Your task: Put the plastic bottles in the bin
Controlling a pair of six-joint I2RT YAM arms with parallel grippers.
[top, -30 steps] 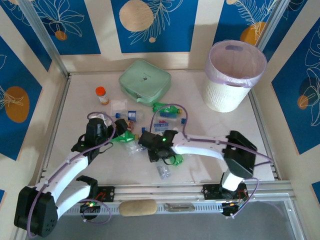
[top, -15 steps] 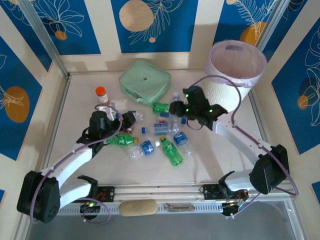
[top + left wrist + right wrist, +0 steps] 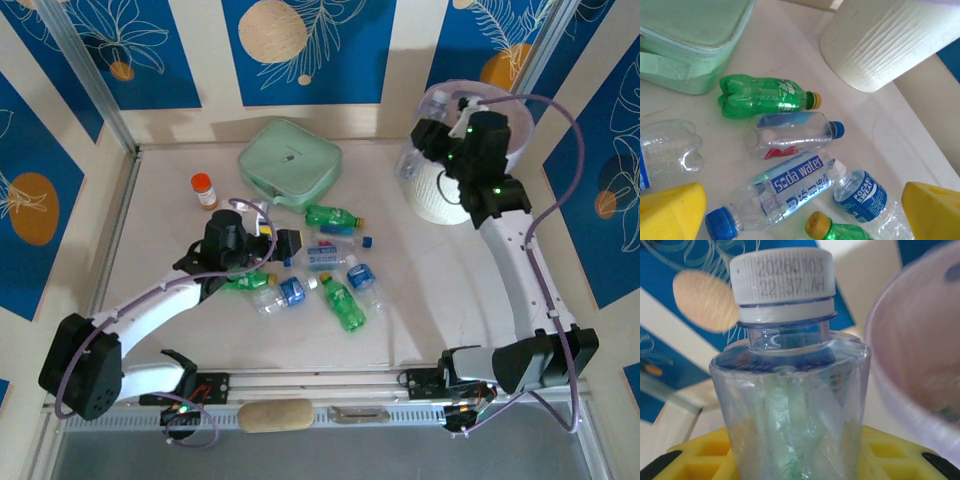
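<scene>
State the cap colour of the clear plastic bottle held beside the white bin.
White cap with black printed digits; best in the right wrist view.

walls [image 3: 300, 50]: blue panels, white leaf line-art, tan and orange discs, cream stripes between | bench [image 3: 150, 240]: off-white, matte | frame: metal posts [image 3: 87, 75] at far corners, slotted rail [image 3: 380, 412] along near edge | light: even, soft shadows

Aluminium framing rails [image 3: 330, 380] fence a pale tabletop [image 3: 440, 290], blue wall panels printed with white leaves and orange discs [image 3: 300, 50] surround it, and two white-and-black robot arms [image 3: 150, 305] sit bolted at its edge: a robotics lab.
</scene>
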